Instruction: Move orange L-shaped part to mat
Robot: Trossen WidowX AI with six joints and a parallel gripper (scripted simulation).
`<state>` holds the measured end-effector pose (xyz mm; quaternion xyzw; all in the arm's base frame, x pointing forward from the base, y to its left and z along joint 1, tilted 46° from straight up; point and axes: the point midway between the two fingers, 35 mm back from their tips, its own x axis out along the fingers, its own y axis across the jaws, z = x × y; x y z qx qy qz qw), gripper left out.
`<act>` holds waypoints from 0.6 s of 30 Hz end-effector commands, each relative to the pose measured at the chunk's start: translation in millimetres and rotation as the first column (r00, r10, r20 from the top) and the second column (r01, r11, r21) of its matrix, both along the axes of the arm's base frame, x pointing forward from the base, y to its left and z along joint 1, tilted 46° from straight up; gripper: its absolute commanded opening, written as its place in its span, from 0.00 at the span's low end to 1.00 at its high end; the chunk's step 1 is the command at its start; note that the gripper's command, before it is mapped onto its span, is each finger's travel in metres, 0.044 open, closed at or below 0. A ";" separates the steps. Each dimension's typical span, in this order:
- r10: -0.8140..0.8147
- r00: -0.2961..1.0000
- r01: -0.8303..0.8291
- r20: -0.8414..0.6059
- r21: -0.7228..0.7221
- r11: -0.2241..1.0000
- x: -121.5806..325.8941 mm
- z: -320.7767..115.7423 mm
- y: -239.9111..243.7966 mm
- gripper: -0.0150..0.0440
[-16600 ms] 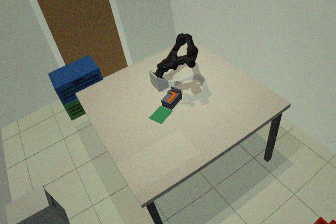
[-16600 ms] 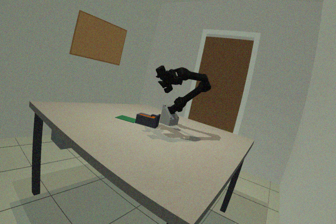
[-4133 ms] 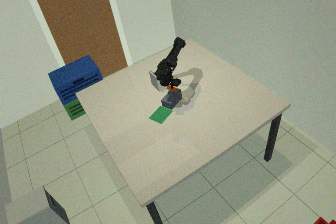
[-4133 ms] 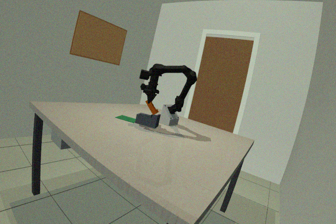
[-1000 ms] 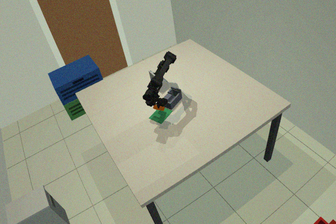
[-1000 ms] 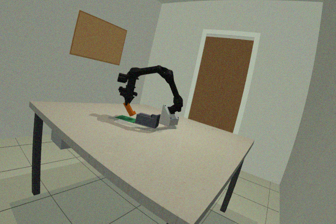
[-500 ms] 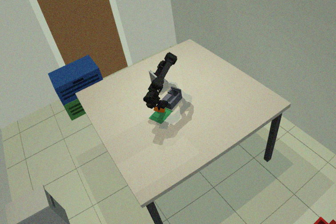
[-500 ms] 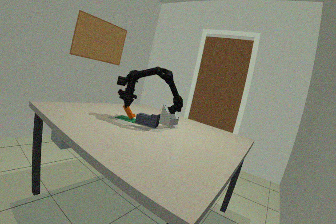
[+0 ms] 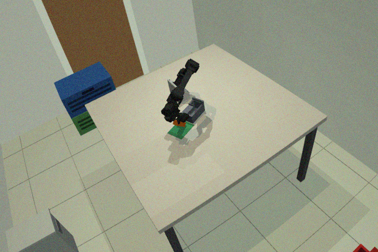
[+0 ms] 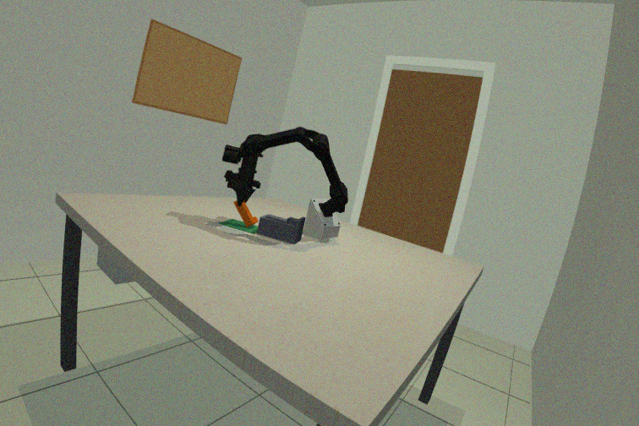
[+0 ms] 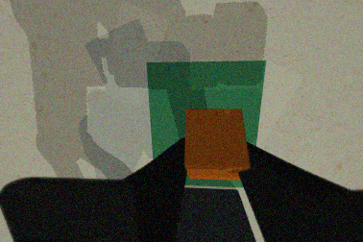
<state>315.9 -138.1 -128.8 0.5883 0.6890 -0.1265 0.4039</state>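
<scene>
The orange L-shaped part (image 9: 179, 124) (image 10: 246, 215) (image 11: 214, 134) is out of the tray and hangs steeply tilted from my gripper (image 10: 241, 202) (image 11: 210, 145), which is shut on its upper end. Its L-shaped end points down, toward the tray side, close over the green mat (image 9: 175, 132) (image 10: 238, 226) (image 11: 240, 96). Whether it touches the mat I cannot tell. The grey tray (image 9: 200, 113) (image 10: 279, 229) (image 11: 208, 214) stands right beside the mat, its pocket partly visible in the top view. The fingertips are largely hidden behind the arm in the top view.
The arm's pale base bracket (image 9: 171, 85) (image 10: 317, 224) stands behind the tray on the wooden table (image 9: 244, 105) (image 10: 258, 297). The arm arches over the tray. Arm shadows fall across the mat and table. A blue cabinet (image 9: 84, 80) stands beyond the table's edge.
</scene>
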 end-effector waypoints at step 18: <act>-0.001 1.000 0.001 -0.001 0.000 1.000 0.5 4.3 -5.1 0.79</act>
